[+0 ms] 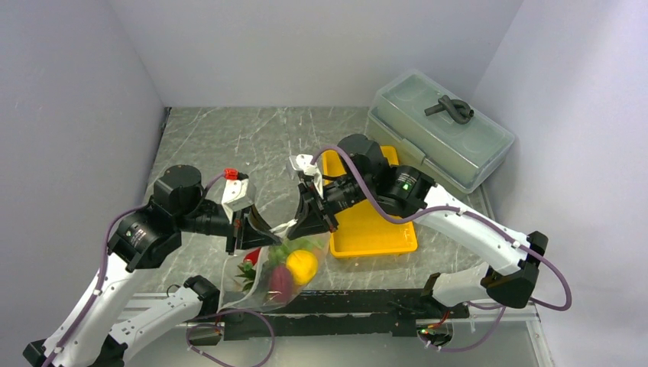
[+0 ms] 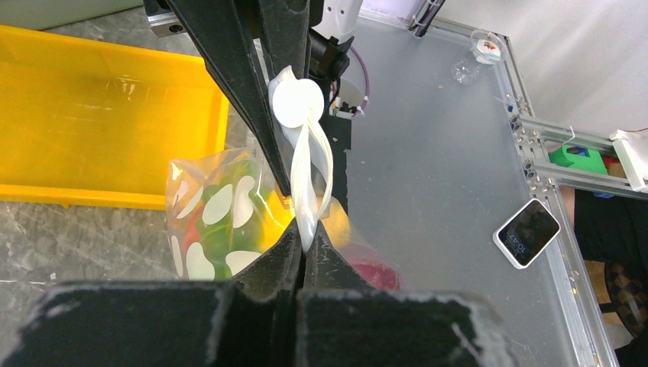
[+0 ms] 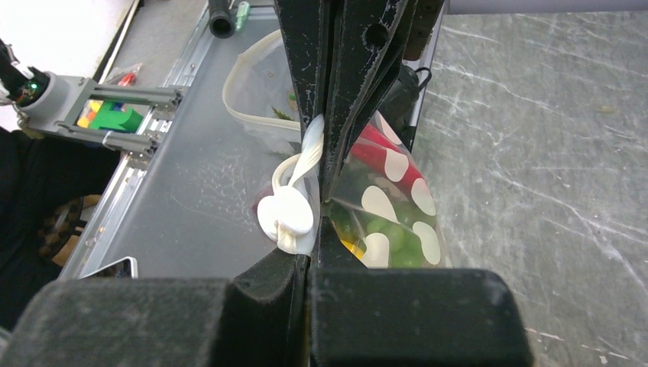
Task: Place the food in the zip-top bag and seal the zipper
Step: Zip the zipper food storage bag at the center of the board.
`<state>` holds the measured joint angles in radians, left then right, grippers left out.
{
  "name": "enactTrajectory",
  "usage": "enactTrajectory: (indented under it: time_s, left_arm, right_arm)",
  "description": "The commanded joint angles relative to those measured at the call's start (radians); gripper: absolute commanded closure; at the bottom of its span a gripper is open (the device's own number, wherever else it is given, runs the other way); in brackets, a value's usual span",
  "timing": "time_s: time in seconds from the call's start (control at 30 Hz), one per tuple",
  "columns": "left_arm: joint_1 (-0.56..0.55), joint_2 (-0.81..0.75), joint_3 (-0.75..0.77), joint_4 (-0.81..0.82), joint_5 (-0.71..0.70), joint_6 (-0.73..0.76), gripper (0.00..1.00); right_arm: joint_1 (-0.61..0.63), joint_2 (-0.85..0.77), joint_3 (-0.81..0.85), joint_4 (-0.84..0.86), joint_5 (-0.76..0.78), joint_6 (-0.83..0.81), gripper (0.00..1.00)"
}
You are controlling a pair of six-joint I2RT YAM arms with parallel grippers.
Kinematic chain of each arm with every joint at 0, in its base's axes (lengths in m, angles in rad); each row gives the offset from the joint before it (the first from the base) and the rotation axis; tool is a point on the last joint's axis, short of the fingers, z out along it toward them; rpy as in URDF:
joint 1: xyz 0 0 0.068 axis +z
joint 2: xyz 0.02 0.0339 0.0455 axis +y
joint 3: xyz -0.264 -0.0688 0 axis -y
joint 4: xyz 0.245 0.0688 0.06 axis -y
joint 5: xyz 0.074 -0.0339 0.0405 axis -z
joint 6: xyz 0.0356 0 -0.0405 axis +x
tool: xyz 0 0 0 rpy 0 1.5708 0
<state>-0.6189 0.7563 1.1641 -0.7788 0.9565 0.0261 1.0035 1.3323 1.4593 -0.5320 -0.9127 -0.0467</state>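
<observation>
Clear zip-top bag (image 1: 252, 290) holds food (image 1: 302, 265), its zipper (image 2: 306, 191) pinched by left fingers (image 2: 264, 264) and right fingers (image 3: 267, 279).

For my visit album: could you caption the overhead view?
The left claw and right claw pinch the mouth of the dotted zip-top bag holding toy food, near a yellow tray.

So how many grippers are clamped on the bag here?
2. The left gripper pinches the zip-top bag at its mouth edge, close beside the right gripper; the right gripper pinches the right end.
</observation>
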Motion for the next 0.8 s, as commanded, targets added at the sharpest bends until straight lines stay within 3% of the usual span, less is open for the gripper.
enactTrajectory:
  time_s: [0.0, 0.03, 0.23, 0.37, 0.77]
  left_arm:
    - [-0.004, -0.006, 0.073, 0.013, -0.017, 0.042, 1.0]
    - [-0.004, -0.004, 0.082, 0.0, -0.03, 0.047, 0.97]
    - [-0.004, -0.003, 0.117, -0.016, -0.082, 0.041, 0.54]
    - [-0.004, -0.001, 0.129, 0.011, -0.107, 0.028, 0.37]
    - [-0.004, 0.032, 0.086, 0.176, -0.177, -0.017, 0.3]
  right_arm:
    - [0.004, -0.028, 0.053, -0.045, 0.034, -0.033, 1.0]
    - [0.004, -0.022, 0.07, -0.071, 0.044, -0.03, 1.0]
    - [0.004, 0.028, 0.151, -0.191, 0.098, -0.012, 1.0]
    - [0.004, 0.052, 0.18, -0.238, 0.122, 0.014, 1.0]
    - [0.015, 0.105, 0.248, -0.311, 0.194, 0.106, 1.0]
